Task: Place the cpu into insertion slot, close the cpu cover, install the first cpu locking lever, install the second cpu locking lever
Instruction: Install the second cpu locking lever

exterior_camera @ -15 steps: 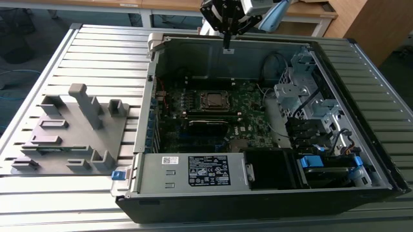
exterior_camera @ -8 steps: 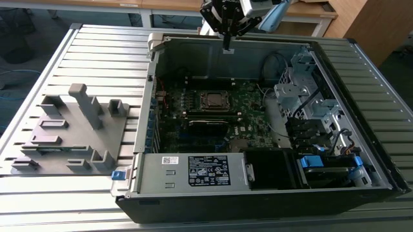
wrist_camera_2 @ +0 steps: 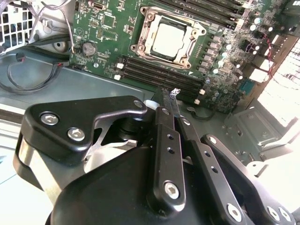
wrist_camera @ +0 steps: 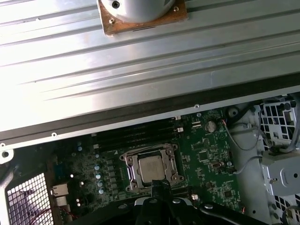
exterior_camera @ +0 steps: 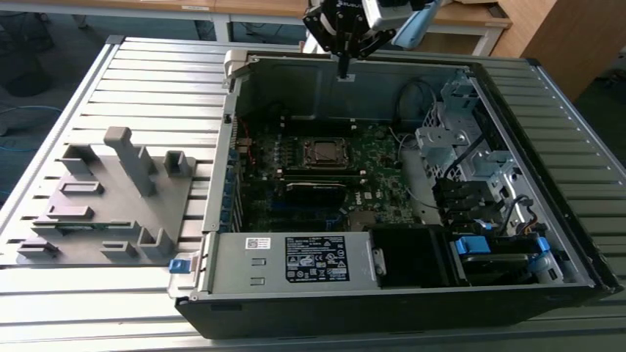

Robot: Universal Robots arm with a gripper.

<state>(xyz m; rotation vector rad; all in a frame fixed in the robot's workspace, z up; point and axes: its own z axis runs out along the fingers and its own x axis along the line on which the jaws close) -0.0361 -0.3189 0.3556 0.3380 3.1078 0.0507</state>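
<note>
item: cpu point(wrist_camera_2: 169, 39), small flat square chip with a silvery-grey face, lying in the slot point(wrist_camera_2: 146, 29) on the green motherboard point(wrist_camera_2: 101, 29) inside the open computer case point(exterior_camera: 411, 293); also seen in the first wrist view at cpu point(wrist_camera: 152, 169). in the exterior view the socket point(exterior_camera: 324, 152) sits near the middle of the board, with long black memory slots point(wrist_camera_2: 159, 77) just beside it. cover and levers: a metal frame surrounds the chip, but whether the cover is folded down over it or the levers are latched cannot be told. claw point(exterior_camera: 344, 74): hangs above the case's far wall in the exterior view, well apart from the chip, fingers pressed together and holding nothing; in the second wrist view the claw point(wrist_camera_2: 169, 96) tips meet over the memory slots. handling, as a judgement: chip light, rigid, smooth-faced and likely slippery; underside contacts and socket pins fragile, so no sideways drag or tilt. best hold is on two opposite edges, face level. cover is thin stiff sheet metal on a hinge, best pushed at its free edge. levers are springy wire, best pressed at the hooked ends. case rests on a ribbed metal counter point(exterior_camera: 88, 308) beside a grey fixture point(exterior_camera: 108, 198).
</note>
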